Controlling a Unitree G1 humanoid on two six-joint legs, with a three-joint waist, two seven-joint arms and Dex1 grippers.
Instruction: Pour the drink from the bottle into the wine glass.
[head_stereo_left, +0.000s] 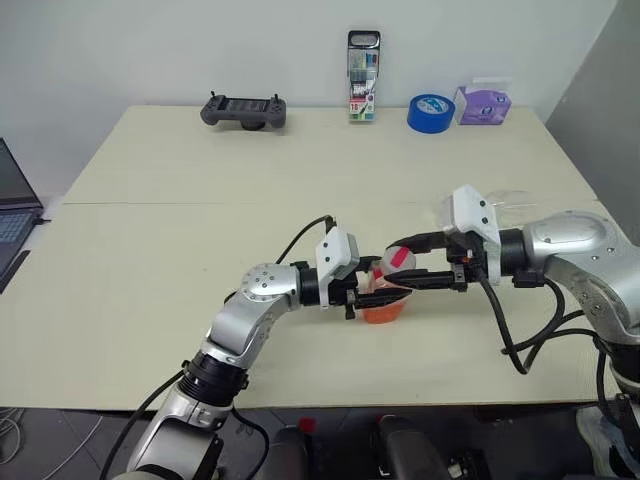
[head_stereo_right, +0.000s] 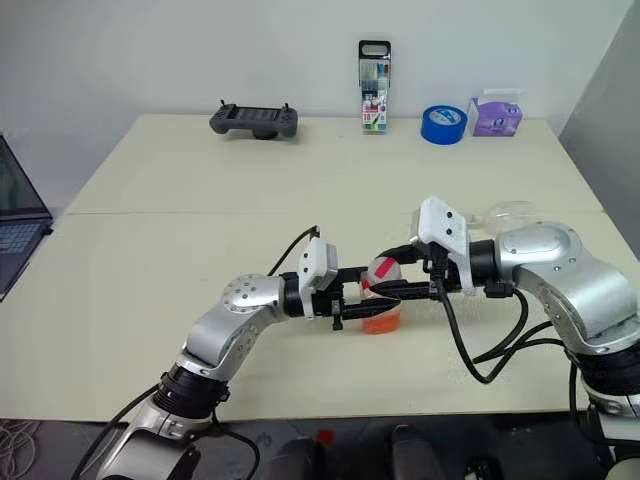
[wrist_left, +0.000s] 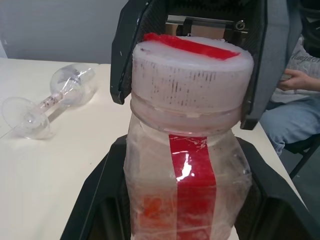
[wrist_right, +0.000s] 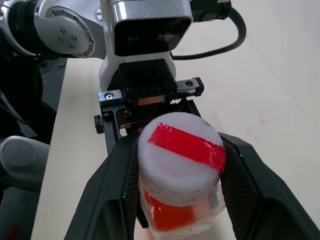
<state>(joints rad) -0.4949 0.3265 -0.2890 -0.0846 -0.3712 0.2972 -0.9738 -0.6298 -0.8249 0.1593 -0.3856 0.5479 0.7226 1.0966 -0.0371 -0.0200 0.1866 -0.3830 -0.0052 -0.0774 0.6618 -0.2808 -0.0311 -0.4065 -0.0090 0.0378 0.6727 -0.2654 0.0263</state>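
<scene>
The bottle (head_stereo_left: 385, 298) stands roughly upright near the table's front middle, with the orange-red drink (head_stereo_left: 383, 313) low in its body. My left gripper (head_stereo_left: 383, 296) reaches in from the left and is shut on the bottle's body (wrist_left: 190, 185). From the right, my right gripper (head_stereo_left: 400, 264) is shut on the red-and-white cap (wrist_right: 180, 155), one finger (wrist_right: 112, 190) pressed on each side. The wine glass (head_stereo_left: 512, 205) lies on its side on the table behind my right arm, its foot (wrist_left: 22, 117) and bowl (wrist_left: 75, 82) empty.
Along the table's far edge sit a game controller (head_stereo_left: 243, 110), a marker pack (head_stereo_left: 363, 75), a blue tape roll (head_stereo_left: 432, 112) and a purple tissue box (head_stereo_left: 483, 104). A laptop (head_stereo_left: 15, 210) is at the left. A seated person (wrist_left: 300, 80) is off the table's front edge, at the right.
</scene>
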